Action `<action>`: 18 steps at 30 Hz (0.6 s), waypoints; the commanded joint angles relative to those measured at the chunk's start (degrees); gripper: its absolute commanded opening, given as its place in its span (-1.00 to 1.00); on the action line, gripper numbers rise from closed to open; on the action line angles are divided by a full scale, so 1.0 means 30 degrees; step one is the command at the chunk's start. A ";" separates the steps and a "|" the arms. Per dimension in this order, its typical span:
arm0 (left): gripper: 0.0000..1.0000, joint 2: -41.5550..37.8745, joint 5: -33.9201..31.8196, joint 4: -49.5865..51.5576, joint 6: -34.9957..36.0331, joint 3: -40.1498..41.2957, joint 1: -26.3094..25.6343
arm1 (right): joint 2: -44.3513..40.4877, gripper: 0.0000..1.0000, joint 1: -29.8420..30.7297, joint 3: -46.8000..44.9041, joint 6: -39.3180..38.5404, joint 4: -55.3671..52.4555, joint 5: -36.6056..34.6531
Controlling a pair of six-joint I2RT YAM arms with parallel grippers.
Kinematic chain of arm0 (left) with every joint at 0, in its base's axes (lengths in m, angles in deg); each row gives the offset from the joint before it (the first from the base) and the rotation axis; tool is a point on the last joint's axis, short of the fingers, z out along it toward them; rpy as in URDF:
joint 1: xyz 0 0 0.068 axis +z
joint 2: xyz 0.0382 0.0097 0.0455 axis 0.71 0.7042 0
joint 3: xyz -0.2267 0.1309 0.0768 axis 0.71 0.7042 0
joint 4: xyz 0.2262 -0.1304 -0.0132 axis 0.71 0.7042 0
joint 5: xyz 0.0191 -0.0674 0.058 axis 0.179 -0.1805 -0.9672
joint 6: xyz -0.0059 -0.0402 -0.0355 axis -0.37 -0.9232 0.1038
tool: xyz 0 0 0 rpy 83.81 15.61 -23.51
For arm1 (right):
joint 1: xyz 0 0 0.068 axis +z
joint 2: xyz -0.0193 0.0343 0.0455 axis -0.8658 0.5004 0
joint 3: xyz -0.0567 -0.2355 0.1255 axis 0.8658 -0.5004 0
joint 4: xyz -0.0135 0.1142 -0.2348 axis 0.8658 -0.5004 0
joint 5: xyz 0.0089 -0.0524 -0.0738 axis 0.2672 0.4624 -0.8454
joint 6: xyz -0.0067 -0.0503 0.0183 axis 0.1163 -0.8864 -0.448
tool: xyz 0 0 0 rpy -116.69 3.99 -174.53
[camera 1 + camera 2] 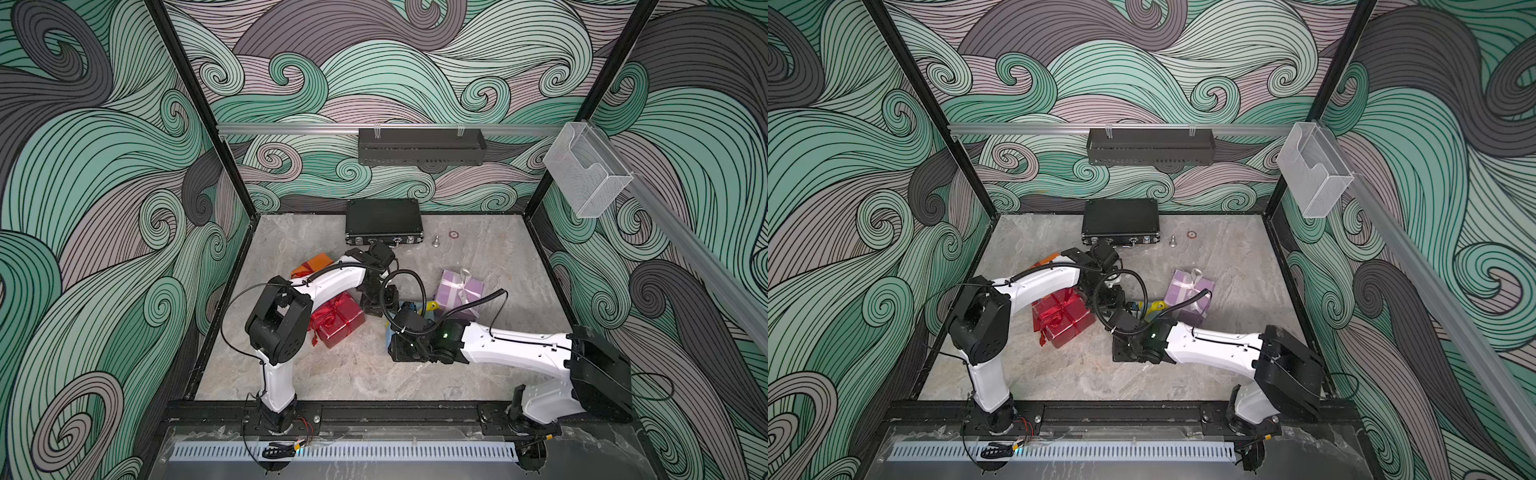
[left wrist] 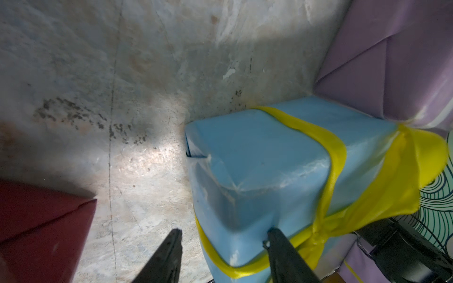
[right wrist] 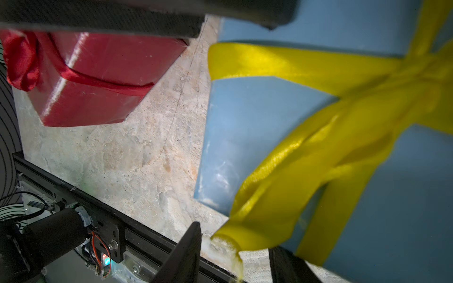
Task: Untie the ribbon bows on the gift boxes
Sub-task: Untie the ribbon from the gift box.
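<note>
Merely straddled by the open-jawed left gripper (image 2: pixel 224 231), the light blue paper-wrapped box (image 2: pixel 257 152) could be dragged once the yellow satin ribbon tail (image 3: pixel 247 220), lying between the parted jaws of the right gripper (image 3: pixel 234 241), is pulled.

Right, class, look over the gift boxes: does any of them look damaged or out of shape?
Yes. In the left wrist view the light blue box looks battered: the wrap at one corner is dented and creased, with whitish scuffs and what looks like a small split. The glossy red box looks smooth.
</note>
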 commanded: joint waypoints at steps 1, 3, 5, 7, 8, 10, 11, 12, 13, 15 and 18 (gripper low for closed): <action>0.12 0.0240 -0.0015 0.0000 -0.0095 0.0199 0.0181 | -0.0232 -0.24 -0.0143 -0.0375 0.0682 0.0940 -0.0777; 0.12 0.0259 -0.0015 -0.0022 -0.0101 0.0239 0.0181 | -0.0193 -0.45 -0.0187 -0.0576 0.1070 0.1284 -0.0918; 0.12 0.0260 -0.0015 -0.0019 -0.0103 0.0243 0.0179 | -0.0235 -0.80 -0.0183 -0.1013 0.1292 0.2037 -0.0878; 0.12 0.0245 -0.0095 -0.0019 -0.0106 0.0278 0.0181 | -0.0393 -1.00 -0.0181 -0.1199 0.1446 0.2111 -0.0848; 0.12 0.0256 -0.0153 -0.0019 -0.0146 0.0301 0.0180 | -0.0560 -1.00 -0.0165 -0.1260 0.1425 0.2111 -0.0787; 0.12 0.0285 -0.0347 0.0011 -0.0208 0.0316 0.0181 | -0.0984 -1.00 -0.0027 -0.1228 0.1029 0.2091 -0.0579; 0.12 0.0316 -0.0417 0.0011 -0.0241 0.0302 0.0179 | -0.1226 -1.00 0.0109 -0.1096 0.0725 0.1854 -0.0549; 0.12 0.0367 -0.0440 0.0031 -0.0275 0.0302 0.0180 | -0.1438 -1.00 0.0289 -0.0918 0.0364 0.1657 -0.0479; 0.12 0.0407 -0.0476 0.0040 -0.0299 0.0317 0.0177 | -0.1644 -1.00 0.0468 -0.0621 -0.0211 0.1370 -0.0274; 0.12 0.0507 -0.0571 0.0069 -0.0336 0.0272 0.0159 | -0.1856 -1.00 0.0853 0.0199 -0.1168 0.0479 0.0165; 0.12 0.0670 -0.0782 0.0172 -0.0365 0.0215 0.0177 | -0.2563 -1.00 0.1607 0.1125 -0.2676 -0.0693 0.0561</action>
